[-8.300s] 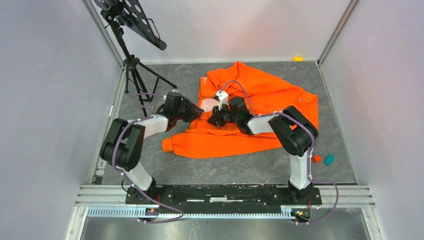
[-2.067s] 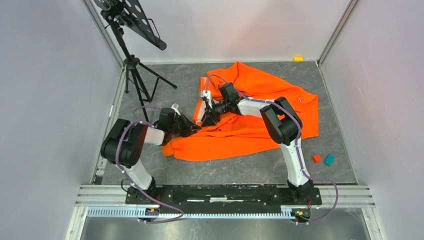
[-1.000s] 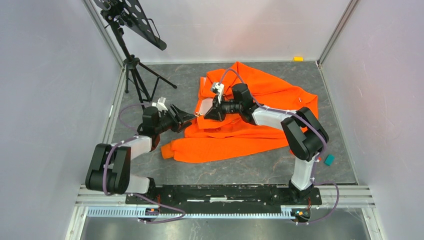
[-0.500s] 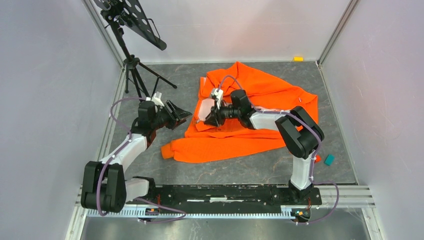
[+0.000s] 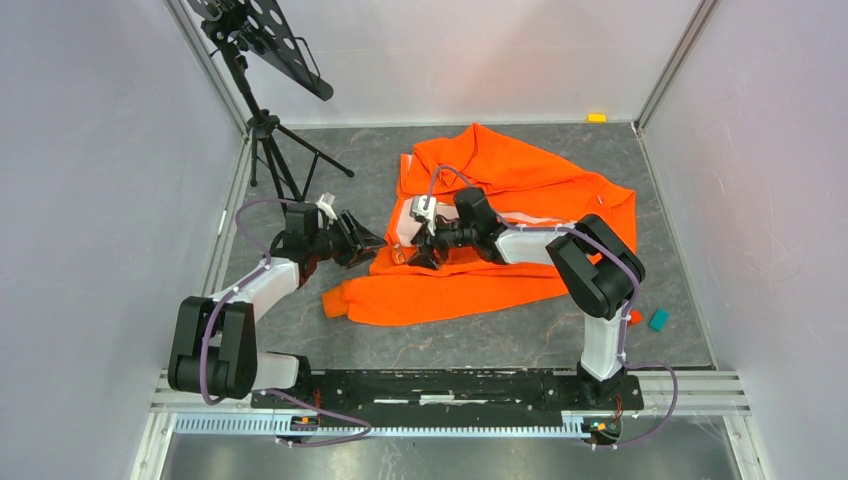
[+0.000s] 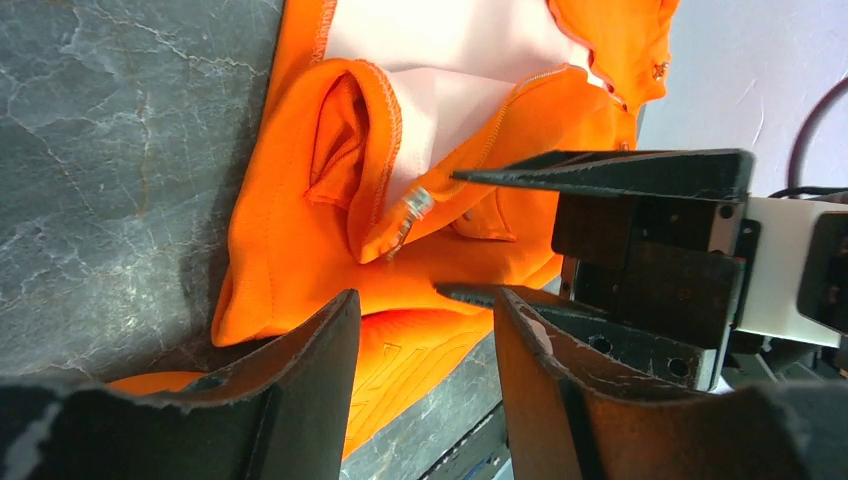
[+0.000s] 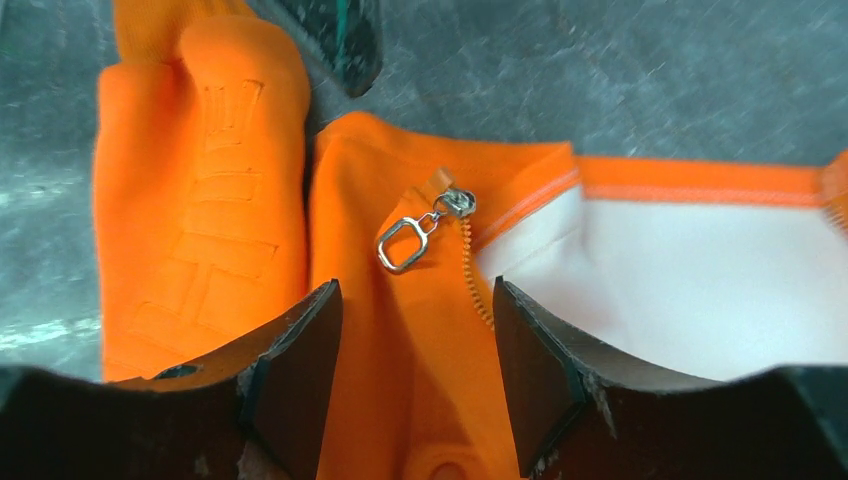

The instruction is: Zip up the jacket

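The orange jacket lies crumpled and open on the grey floor, its pale lining showing at the front. The metal zipper pull lies on the bottom corner of one front edge, just ahead of my right gripper. My right gripper is open above that corner with only fabric between its fingers. My left gripper is open and empty just left of the jacket's edge, facing the right gripper. The left wrist view shows the zipper pull and my left gripper short of it.
A black music stand on a tripod stands at the back left. Small red and teal blocks lie at the right, a yellow block at the back wall. Walls enclose the floor.
My left gripper has let go of the jacket's edge, swung out left and come back toward it. My right gripper has opened wider over the zipper corner.
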Action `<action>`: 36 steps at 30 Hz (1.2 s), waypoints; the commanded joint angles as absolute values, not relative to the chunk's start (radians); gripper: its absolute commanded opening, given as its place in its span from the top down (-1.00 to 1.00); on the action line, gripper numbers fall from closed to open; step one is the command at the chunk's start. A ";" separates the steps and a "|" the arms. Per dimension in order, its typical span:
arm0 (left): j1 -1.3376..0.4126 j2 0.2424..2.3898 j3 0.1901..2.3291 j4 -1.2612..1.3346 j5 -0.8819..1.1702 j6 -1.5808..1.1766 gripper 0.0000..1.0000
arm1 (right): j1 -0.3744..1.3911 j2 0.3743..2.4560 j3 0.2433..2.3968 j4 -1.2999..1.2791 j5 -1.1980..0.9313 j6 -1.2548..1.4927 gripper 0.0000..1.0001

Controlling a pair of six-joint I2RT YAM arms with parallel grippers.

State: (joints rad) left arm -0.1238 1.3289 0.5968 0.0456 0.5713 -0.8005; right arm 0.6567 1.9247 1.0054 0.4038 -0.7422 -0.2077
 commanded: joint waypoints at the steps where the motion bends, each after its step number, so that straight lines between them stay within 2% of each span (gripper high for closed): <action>1: -0.122 1.336 0.650 0.049 0.620 -0.744 -0.16 | 0.663 1.950 1.118 0.292 -0.707 -0.445 -0.25; 13: -0.120 1.360 0.658 0.045 0.635 -0.730 -0.13 | 0.666 2.065 1.236 0.216 -0.689 -0.512 -0.20; 16: -0.121 1.366 0.657 0.044 0.636 -0.729 -0.11 | 0.666 2.087 1.263 0.181 -0.690 -0.504 -0.09; 20: -0.120 1.362 0.651 0.058 0.638 -0.738 -0.10 | 0.666 2.095 1.311 0.141 -0.641 -0.432 0.20; 29: -0.109 1.348 0.612 0.153 0.673 -0.832 -0.16 | 0.666 1.991 1.235 0.205 -0.657 -0.349 0.42; 32: -0.109 1.343 0.608 0.155 0.673 -0.836 -0.16 | 0.667 1.987 1.226 0.182 -0.649 -0.367 0.41; 36: -0.107 1.342 0.606 0.154 0.674 -0.839 -0.18 | 0.667 1.985 1.212 0.204 -0.633 -0.370 0.13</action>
State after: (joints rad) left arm -0.1131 1.3632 0.6140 0.1127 0.6403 -0.8066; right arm 0.6613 2.0293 1.2263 0.1711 -0.6415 -0.3695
